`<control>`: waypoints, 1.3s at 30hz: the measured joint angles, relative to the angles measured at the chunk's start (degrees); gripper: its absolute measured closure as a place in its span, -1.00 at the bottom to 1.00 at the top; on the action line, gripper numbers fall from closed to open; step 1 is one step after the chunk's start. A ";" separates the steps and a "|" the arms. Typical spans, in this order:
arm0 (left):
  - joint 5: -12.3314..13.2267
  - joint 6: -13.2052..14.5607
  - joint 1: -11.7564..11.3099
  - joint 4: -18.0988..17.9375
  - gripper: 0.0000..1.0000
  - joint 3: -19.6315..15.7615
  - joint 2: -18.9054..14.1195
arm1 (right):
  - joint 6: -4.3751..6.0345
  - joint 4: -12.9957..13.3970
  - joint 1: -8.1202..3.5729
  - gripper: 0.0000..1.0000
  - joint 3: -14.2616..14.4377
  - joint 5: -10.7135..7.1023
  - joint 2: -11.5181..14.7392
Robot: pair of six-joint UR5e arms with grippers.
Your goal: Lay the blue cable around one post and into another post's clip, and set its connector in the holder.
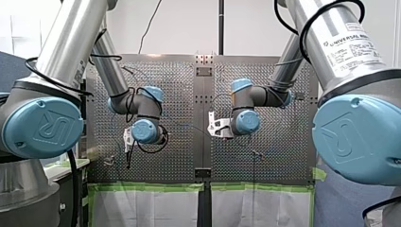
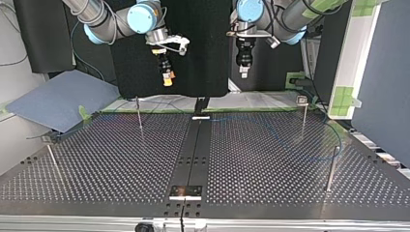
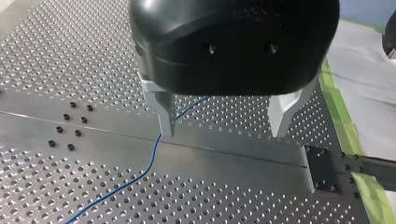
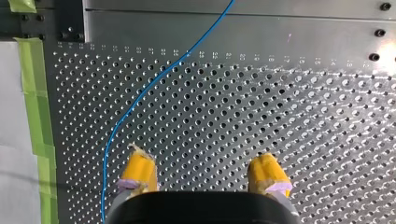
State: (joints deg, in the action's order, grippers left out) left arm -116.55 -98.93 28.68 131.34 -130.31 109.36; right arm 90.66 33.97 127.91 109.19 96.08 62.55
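Blue cable [image 4: 138,98] lying loose on the perforated table [image 2: 111,164], crossing the dark centre strip [image 2: 193,150] and bending near a thin post [image 2: 332,166] off to the strip's side. Above the strip, left gripper [image 3: 222,133] with metal fingers spread, empty. Beside the strip, right gripper [image 4: 203,170], yellow pads apart, empty, cable alongside one pad.

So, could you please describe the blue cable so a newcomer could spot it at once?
Start with the perforated table and the dark strip down its middle. The blue cable lies flat across that strip. It is the only thin blue line there; the posts stand upright.
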 joint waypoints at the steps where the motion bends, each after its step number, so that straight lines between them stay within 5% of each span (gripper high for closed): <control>1: 0.13 -0.01 0.02 -0.01 -1.00 -0.03 0.00 | -0.03 0.10 0.03 -0.99 0.01 0.00 0.00; 39: 0.15 -0.12 0.17 -0.01 -1.00 -0.10 0.00 | 0.24 1.28 0.10 -0.99 0.02 0.00 0.00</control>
State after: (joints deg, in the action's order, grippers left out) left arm -116.41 -99.05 28.85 131.32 -130.41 109.36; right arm 90.90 35.26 128.01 109.22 96.07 62.55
